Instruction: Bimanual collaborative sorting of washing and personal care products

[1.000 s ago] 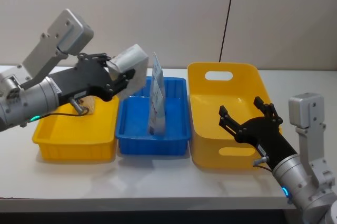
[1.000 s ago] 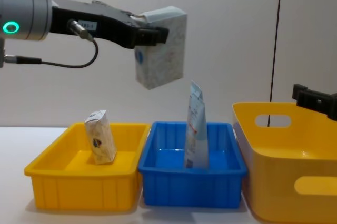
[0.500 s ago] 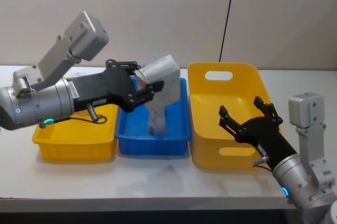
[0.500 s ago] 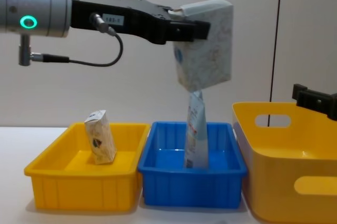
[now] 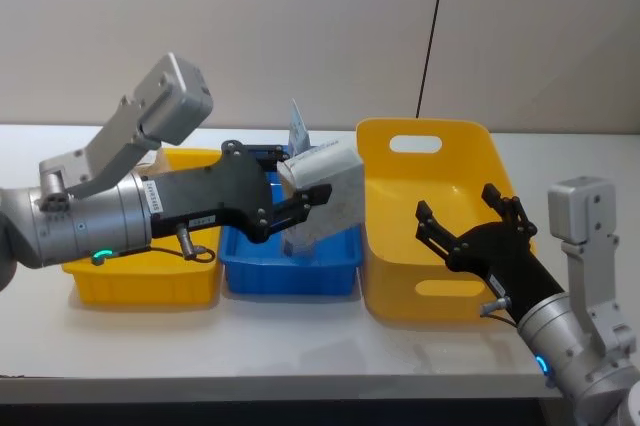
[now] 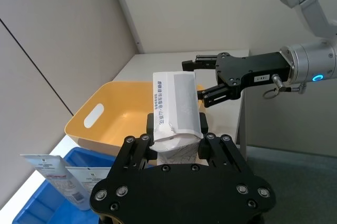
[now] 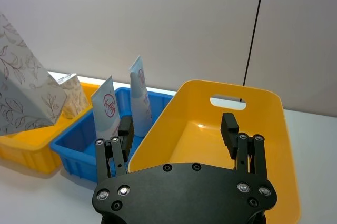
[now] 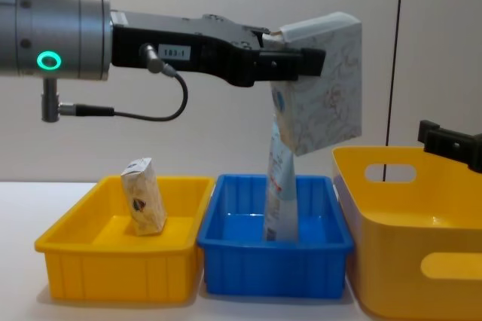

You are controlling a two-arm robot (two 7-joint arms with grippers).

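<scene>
My left gripper (image 5: 303, 198) is shut on the large pale marbled soft pack (image 5: 326, 192), holding it tilted in the air above the right side of the blue bin (image 5: 290, 276), close to the large yellow bin (image 5: 440, 161). From the chest view the pack (image 8: 324, 84) hangs above a light-blue-and-white tube (image 8: 280, 193) standing in the blue bin. A small cream packet (image 8: 143, 197) stands in the left yellow bin (image 8: 113, 268). My right gripper (image 5: 470, 221) is open and holds nothing, low at the large yellow bin's front right.
The three bins stand side by side on a white table (image 5: 300, 346), with bare tabletop in front of them. A second tube (image 7: 108, 113) leans next to the first (image 7: 139, 98) in the blue bin. A wall stands close behind.
My left gripper has carried the marbled pack to the right, from over the seam of the left yellow and blue bins to near the large yellow bin. The right arm has not moved.
</scene>
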